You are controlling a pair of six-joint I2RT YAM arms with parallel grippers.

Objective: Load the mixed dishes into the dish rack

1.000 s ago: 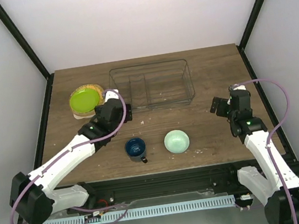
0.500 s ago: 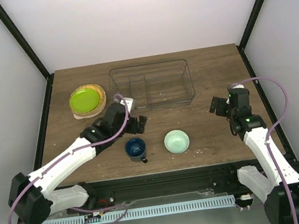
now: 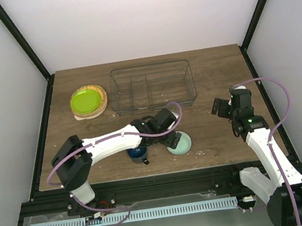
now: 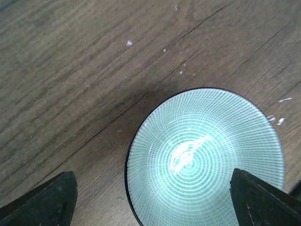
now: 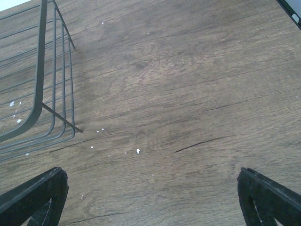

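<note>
The pale mint bowl (image 3: 181, 143) sits upright near the table's front; in the left wrist view it (image 4: 202, 155) fills the lower right. My left gripper (image 3: 172, 138) hovers over it, open and empty, one fingertip (image 4: 51, 200) left of the bowl, the other over its right side. The dark blue mug (image 3: 136, 150) stands just left, partly under my left arm. The lime-green plate (image 3: 87, 100) lies on a tan plate at the back left. The dark grey wire dish rack (image 3: 152, 86) stands at the back centre; its corner shows in the right wrist view (image 5: 37, 94). My right gripper (image 3: 218, 107) is open, empty, above bare wood.
White crumbs dot the wood near the rack corner (image 5: 138, 150) and around the bowl (image 4: 129, 43). A black frame borders the table at the front, left and right. The left arm stretches across the front middle of the table.
My left arm has swung right, from beside the green plate across the mug to above the mint bowl. The right arm has barely moved.
</note>
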